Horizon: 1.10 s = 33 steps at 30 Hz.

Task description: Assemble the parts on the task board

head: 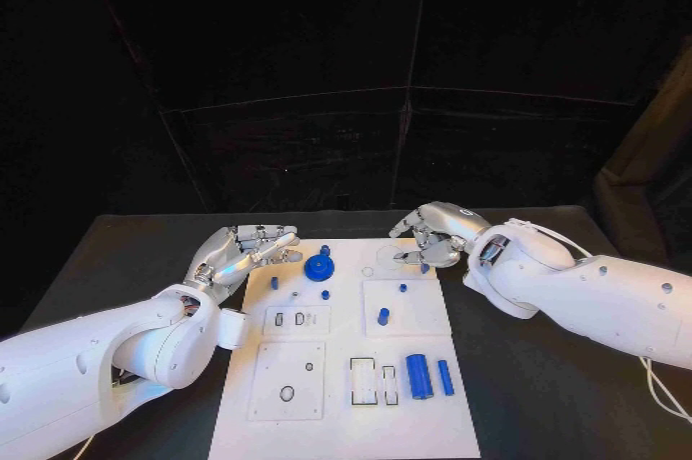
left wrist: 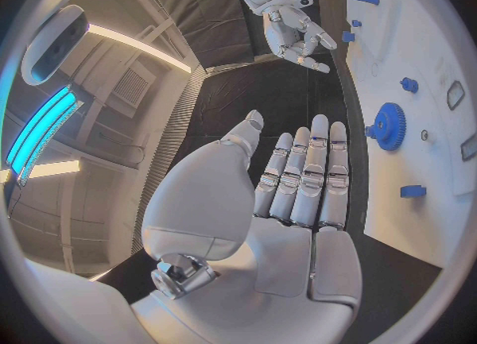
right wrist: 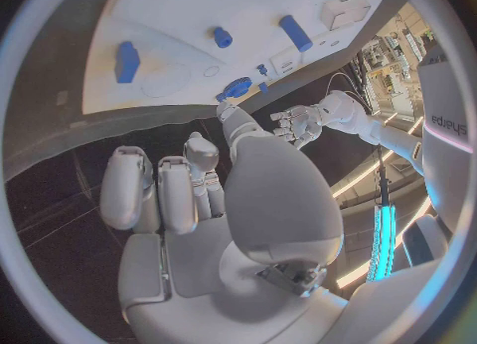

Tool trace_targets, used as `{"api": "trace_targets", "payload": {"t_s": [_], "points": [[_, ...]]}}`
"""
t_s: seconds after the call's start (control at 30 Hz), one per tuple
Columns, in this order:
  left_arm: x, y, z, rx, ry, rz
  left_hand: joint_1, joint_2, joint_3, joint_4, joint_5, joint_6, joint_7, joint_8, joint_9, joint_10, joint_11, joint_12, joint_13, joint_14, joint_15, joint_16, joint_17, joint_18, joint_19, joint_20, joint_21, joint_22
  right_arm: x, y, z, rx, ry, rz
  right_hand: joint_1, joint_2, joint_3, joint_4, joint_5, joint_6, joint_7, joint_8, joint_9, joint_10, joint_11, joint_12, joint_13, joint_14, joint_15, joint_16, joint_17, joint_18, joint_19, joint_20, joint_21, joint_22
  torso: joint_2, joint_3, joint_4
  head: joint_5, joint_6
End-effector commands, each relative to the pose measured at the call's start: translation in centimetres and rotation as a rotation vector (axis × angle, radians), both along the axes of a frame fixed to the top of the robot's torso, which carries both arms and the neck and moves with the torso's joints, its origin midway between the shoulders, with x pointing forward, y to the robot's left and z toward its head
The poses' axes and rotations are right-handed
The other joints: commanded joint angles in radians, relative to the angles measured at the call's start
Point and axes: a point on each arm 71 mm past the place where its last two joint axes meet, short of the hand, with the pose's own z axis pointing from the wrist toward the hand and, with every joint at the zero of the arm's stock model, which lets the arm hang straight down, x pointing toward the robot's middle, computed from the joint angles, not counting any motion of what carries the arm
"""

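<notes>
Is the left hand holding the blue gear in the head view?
No, the left hand holds nothing, its fingers apart beside the task board, while the blue gear lies on the board.

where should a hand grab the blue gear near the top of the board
Grip the blue gear by its toothed rim from above. It lies flat on the white board, so only the rim offers opposing sides. The left hand, open beside it, looks nearest.

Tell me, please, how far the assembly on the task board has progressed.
Not finished yet: the blue gear sits on the task board; whether it is fully seated is unclear. In hand: nothing; the left robot hand and the right robot hand hold nothing at the board's far corners. Left: the large cylinder and the thin pin lie loose.
</notes>
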Motion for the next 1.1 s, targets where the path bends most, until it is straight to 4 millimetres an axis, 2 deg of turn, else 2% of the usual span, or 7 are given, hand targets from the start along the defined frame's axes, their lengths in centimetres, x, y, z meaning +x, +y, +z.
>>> {"api": "trace_targets", "payload": {"t_s": [0.03,0.13,0.3,0.4,0.47,0.53,1.1], "points": [[0.1,-0.2,0.1,-0.003,-0.01,-0.013,0.0,0.008,-0.002,-0.006,-0.003,-0.005,0.009,-0.007,-0.001,0.0,0.002,-0.006,-0.001,-0.003,0.003,-0.005,0.001,0.007,0.002,0.005,-0.003,-0.001,-0.5,-1.3,0.2,0.12,0.073,0.067,0.016,-0.004,-0.005,-0.012,-0.013,0.003,-0.007,0.004,0.001,-0.007,0.002,-0.004,-0.002,0.041,-0.001,-0.007,-0.001,-0.002,-0.008,-0.001,-0.006,-0.001,-0.004,0.0092,-0.0125,-0.005,0.003],[0.1,-0.3,0.1,-0.005,-0.01,-0.016,0.001,0.009,0.0,-0.008,-0.003,-0.005,0.009,-0.007,-0.001,0.001,0.001,-0.006,-0.001,-0.003,0.003,-0.006,0.001,0.007,0.002,0.005,-0.004,-0.001,-0.4,-3.5,0.1,0.11,0.073,0.036,0.023,-0.005,-0.008,-0.019,-0.018,0.003,-0.008,0.003,0.0,-0.007,0.001,-0.005,-0.003,0.041,-0.001,-0.007,0.0,-0.002,-0.008,-0.002,-0.006,-0.001,-0.005,0.0137,-0.0156,-0.007,0.006],[0.2,-0.5,0.0,-0.006,-0.01,-0.018,0.002,0.009,0.0,-0.009,-0.003,-0.005,0.009,-0.007,-0.001,0.001,0.001,-0.006,-0.001,-0.004,0.003,-0.007,0.001,0.007,0.002,0.005,-0.004,-0.001,0.1,-5.4,-0.2,0.085,0.069,-0.001,0.025,-0.006,-0.01,-0.021,-0.02,0.0,-0.007,0.002,0.0,-0.009,0.001,-0.011,-0.008,0.04,-0.002,-0.009,-0.003,-0.002,-0.01,-0.003,-0.007,-0.003,-0.002,0.0137,-0.013,-0.012,0.007],[0.3,-0.5,0.0,-0.006,-0.01,-0.019,0.002,0.009,0.0,-0.01,-0.003,-0.004,0.009,-0.007,0.0,0.001,0.001,-0.006,-0.001,-0.004,0.003,-0.007,0.001,0.007,0.002,0.005,-0.004,-0.002,0.3,-6.0,-0.7,0.069,0.076,-0.015,0.026,-0.007,-0.011,-0.022,-0.02,-0.001,-0.007,0.001,-0.001,-0.011,0.001,-0.014,-0.01,0.04,-0.002,-0.01,-0.004,-0.002,-0.011,-0.003,-0.008,-0.005,-0.002,0.0117,-0.0114,-0.013,0.005],[0.3,-0.5,0.0,-0.006,-0.01,-0.019,0.002,0.009,0.0,-0.01,-0.003,-0.004,0.009,-0.007,0.0,0.001,0.001,-0.006,-0.001,-0.004,0.003,-0.007,0.001,0.007,0.002,0.005,-0.004,-0.002,0.3,-6.3,-1.3,0.06,0.086,-0.021,0.025,-0.007,-0.012,-0.022,-0.021,-0.001,-0.007,0.001,-0.001,-0.011,0.001,-0.014,-0.01,0.04,-0.002,-0.01,-0.005,-0.002,-0.011,-0.003,-0.008,-0.005,-0.002,0.0117,-0.0098,-0.012,0.004],[0.4,-0.5,-0.1,-0.005,-0.01,-0.018,0.002,0.009,0.0,-0.01,-0.003,-0.004,0.009,-0.007,0.0,0.001,0.001,-0.006,-0.001,-0.004,0.003,-0.007,0.001,0.007,0.002,0.005,-0.004,-0.002,0.3,-6.4,-1.8,0.052,0.096,-0.024,0.025,-0.007,-0.012,-0.022,-0.021,-0.002,-0.007,0.001,-0.001,-0.011,0.001,-0.014,-0.01,0.04,-0.001,-0.011,-0.005,-0.001,-0.011,-0.003,-0.008,-0.006,-0.002,0.009,-0.0094,-0.012,0.003],[0.5,-0.4,-0.2,-0.003,-0.009,-0.014,0.003,0.01,0.002,-0.012,-0.003,-0.004,0.008,-0.008,0.0,0.001,0.001,-0.006,-0.001,-0.004,0.003,-0.008,0.001,0.008,0.002,0.005,-0.005,-0.002,1.3,-5.7,-4.1,0.03,0.126,-0.061,0.023,0.004,-0.012,-0.019,-0.021,-0.001,-0.004,0.002,0.0,-0.008,0.003,-0.011,-0.007,0.041,0.0,-0.009,-0.001,-0.002,-0.011,-0.003,-0.008,-0.006,-0.002,0.0081,-0.0108,-0.011,-0.007]]}}
